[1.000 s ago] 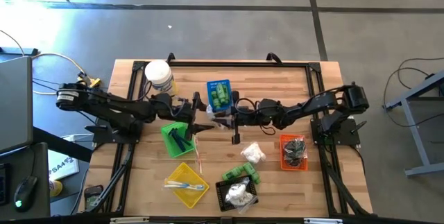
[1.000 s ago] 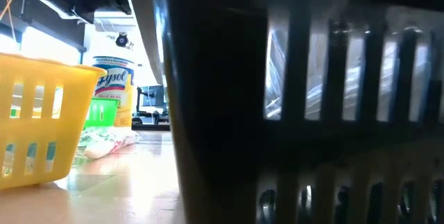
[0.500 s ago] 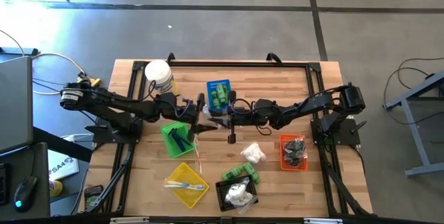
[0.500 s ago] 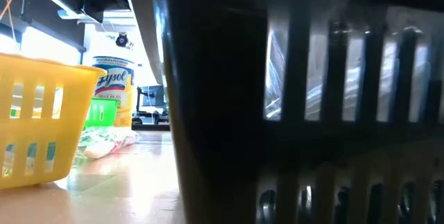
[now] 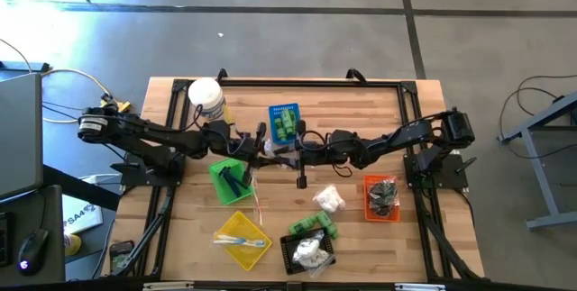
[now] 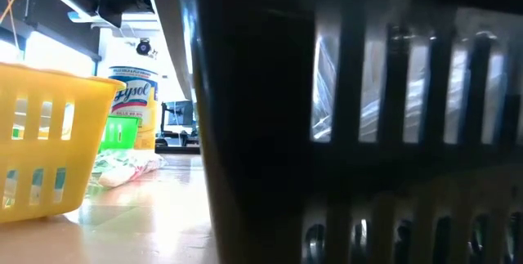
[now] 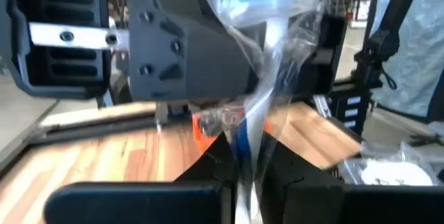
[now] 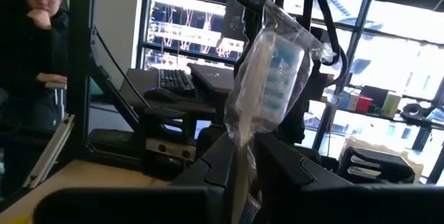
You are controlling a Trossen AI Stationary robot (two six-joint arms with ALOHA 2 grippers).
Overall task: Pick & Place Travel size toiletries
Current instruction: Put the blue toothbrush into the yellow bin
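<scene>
A clear plastic packet (image 7: 267,78) with a pale blue-and-white stick inside is held above the table's middle, between both grippers. My left gripper (image 5: 264,151) reaches in from the table's left and is shut on the packet; its fingers (image 7: 208,172) show in the left wrist view. My right gripper (image 5: 290,153) comes from the table's right, facing the left one, and is shut on the same packet (image 8: 270,78). In the high view the two grippers hide the packet almost wholly. My left gripper pinches the packet's crinkled clear wrapper (image 7: 251,151) between its two fingers, coming level from the table's left. The packet is clear of the table. My right gripper pinches the packet's narrow end (image 8: 239,144) between its two fingers, level from the table's right; the rest of the packet sticks out past the fingers.
A blue basket (image 5: 285,122) with green bottles stands just beyond the grippers, and a white jar (image 5: 206,99) at the far left. Green (image 5: 230,178), yellow (image 5: 242,237), black (image 5: 308,250) and orange (image 5: 380,196) baskets stand nearer. A white packet (image 5: 328,199) and green bottles (image 5: 314,226) lie loose.
My left gripper has shut on the packet that my right gripper holds up. Both arms have stayed nearly in place above the table's middle.
</scene>
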